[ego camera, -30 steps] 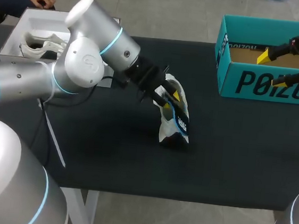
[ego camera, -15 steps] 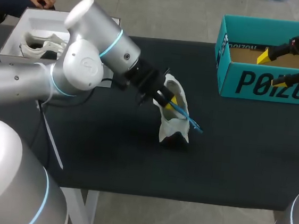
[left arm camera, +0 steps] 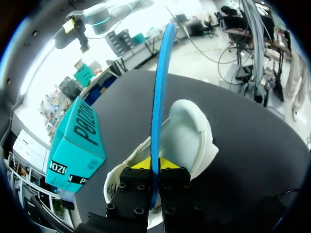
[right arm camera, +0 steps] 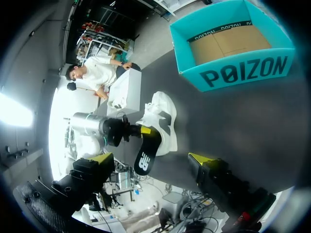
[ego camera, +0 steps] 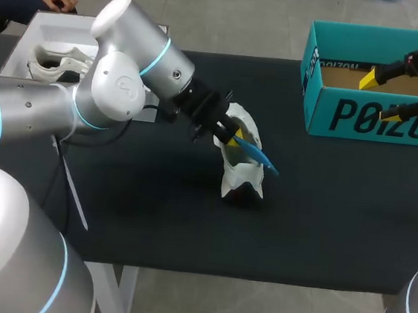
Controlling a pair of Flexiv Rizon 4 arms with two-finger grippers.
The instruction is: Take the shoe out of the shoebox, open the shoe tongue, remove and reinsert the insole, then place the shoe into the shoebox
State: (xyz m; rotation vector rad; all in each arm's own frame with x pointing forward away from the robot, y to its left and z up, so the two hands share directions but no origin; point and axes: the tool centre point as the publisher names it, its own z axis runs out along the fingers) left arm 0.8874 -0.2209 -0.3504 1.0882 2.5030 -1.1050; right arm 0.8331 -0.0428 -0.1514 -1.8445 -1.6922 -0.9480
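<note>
A white shoe (ego camera: 238, 176) stands on the black table, sole down. My left gripper (ego camera: 233, 137) is at the shoe's opening, shut on a blue-edged insole (ego camera: 254, 155) that sticks out toward the right. In the left wrist view the insole (left arm camera: 158, 97) rises edge-on from between the fingers, with the shoe (left arm camera: 192, 138) behind it. The right wrist view shows the insole's dark top side beside the shoe (right arm camera: 163, 114). My right gripper (ego camera: 380, 97) hangs open over the empty teal shoebox (ego camera: 347, 119) at the back right.
At the back left stands a white box (ego camera: 27, 40) with another white shoe (ego camera: 58, 62) in it. Bare black table (ego camera: 151, 210) spreads in front of the shoe and between it and the teal shoebox (right arm camera: 233, 73).
My left gripper has shut on the insole. The insole's free end has swung off the shoe's side, out and up to the right. The right arm has kept still.
</note>
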